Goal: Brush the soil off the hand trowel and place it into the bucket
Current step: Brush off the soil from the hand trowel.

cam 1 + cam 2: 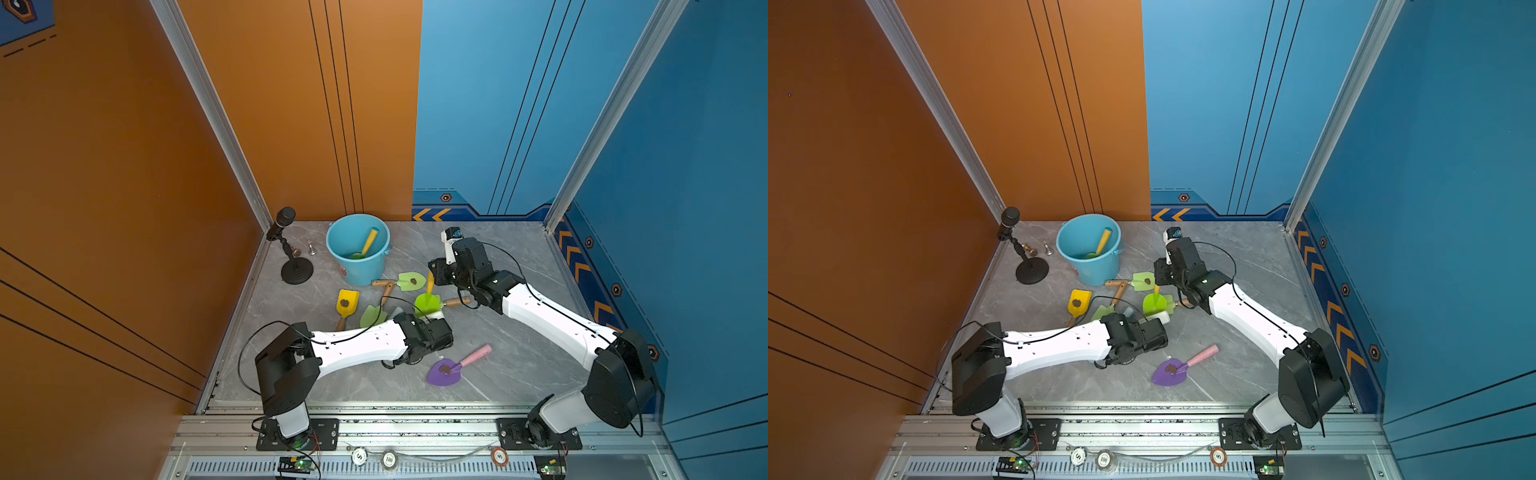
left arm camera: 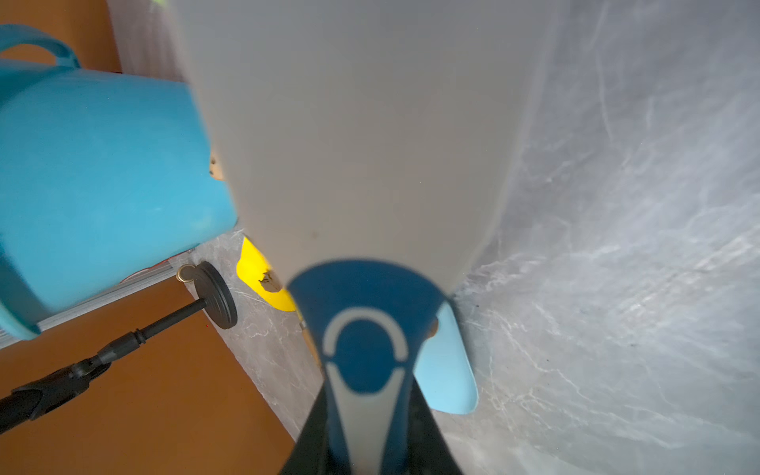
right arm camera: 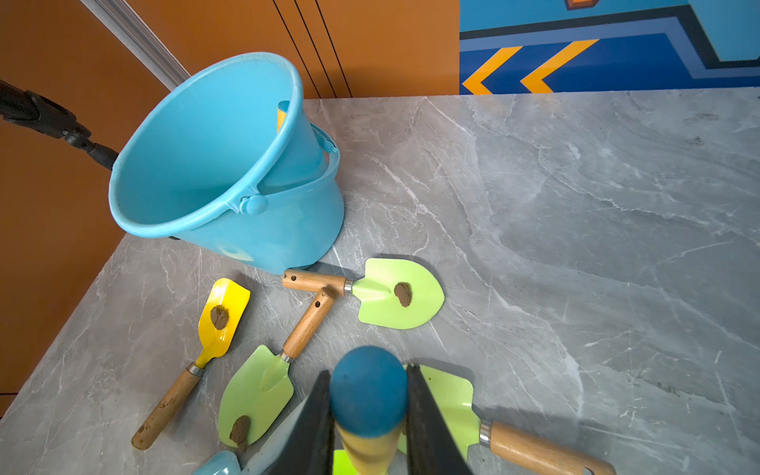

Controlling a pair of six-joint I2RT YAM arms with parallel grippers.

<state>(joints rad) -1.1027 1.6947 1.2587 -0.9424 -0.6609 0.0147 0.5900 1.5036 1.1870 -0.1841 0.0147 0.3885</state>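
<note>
A light-green hand trowel (image 3: 454, 397) with a wooden handle lies flat on the grey marble table (image 3: 575, 205), just right of centre and below the middle in both top views. The bright green blade of a yellow-handled trowel is held over it. The right gripper (image 3: 369, 376) is clamped on the yellow handle. Whether soil (image 3: 403, 294) lies under the held trowel is hidden, though brown lumps show on neighbouring trowels.

This looks like the sweeping step. The left gripper (image 2: 366, 411) grips a pale brush just beside the held trowel's blade. The light-blue bucket (image 1: 359, 268) stands upright nearby, up and to the left, with one tool inside. Next, the cleaned trowel would probably need lifting over the rim.
</note>
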